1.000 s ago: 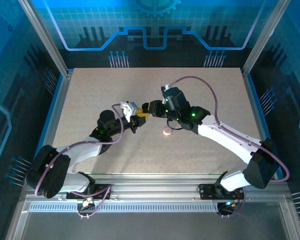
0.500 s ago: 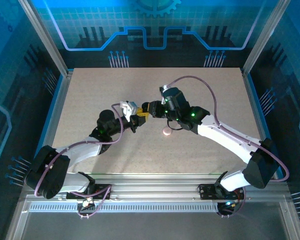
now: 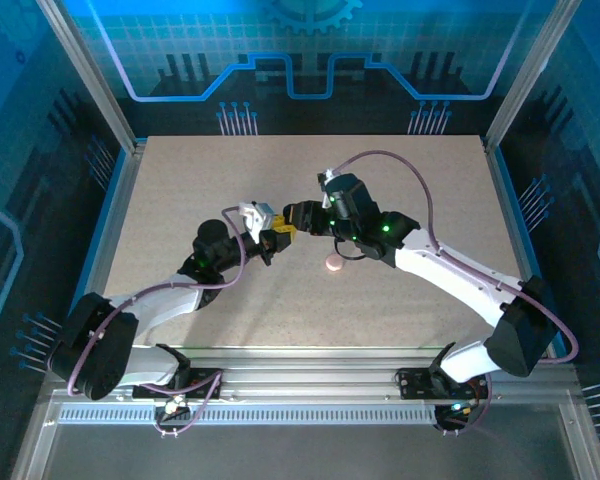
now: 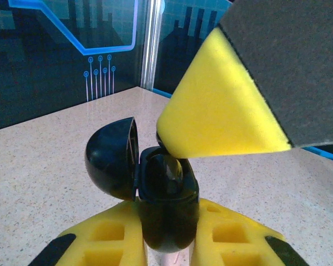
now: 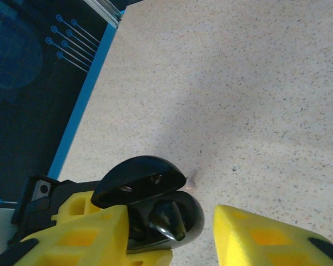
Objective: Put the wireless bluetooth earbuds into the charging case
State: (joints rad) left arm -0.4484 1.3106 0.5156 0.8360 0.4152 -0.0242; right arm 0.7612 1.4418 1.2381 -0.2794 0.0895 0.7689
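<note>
The black charging case has its lid swung open, and my left gripper is shut on its body, holding it above the table. A black earbud sits in the case's well with its stem poking out. My right gripper hangs just over the case mouth, open, with one yellow finger well apart from the earbud. In the top view the two grippers meet at mid-table, left gripper and right gripper. A tiny pale pink bit lies on the table beyond the case.
A small round pink disc lies on the speckled table just right of the grippers. Metal posts and blue walls close in the table's sides and back.
The right gripper has spread its jaws at the case mouth. Both arms have barely moved.
</note>
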